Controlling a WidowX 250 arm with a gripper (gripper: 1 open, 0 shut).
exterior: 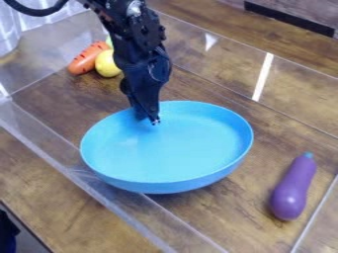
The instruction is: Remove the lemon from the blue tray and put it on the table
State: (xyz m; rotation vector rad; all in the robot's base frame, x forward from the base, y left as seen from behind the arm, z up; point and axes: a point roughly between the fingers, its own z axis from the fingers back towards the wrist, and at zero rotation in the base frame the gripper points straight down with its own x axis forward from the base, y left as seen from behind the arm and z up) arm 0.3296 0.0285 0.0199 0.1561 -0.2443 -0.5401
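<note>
Gripper [152, 118] jaws were seen narrowly parted at the blue tray [199, 168] rim. Beyond it, the lemon [105, 65] was lying on the table [211, 69]. A straight-up withdrawal would be advised.

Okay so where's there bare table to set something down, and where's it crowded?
Bare wood lies between the blue tray and the eggplant, and along the table edge left of the tray. The tray's floor is bare too. It's crowded at the far left: lemon, carrot and the gripper at the tray's rim.

- You had bright light streaks glaring off the glossy surface at the far right.
- A clear plastic wall [53, 148] edged the near left.
</note>
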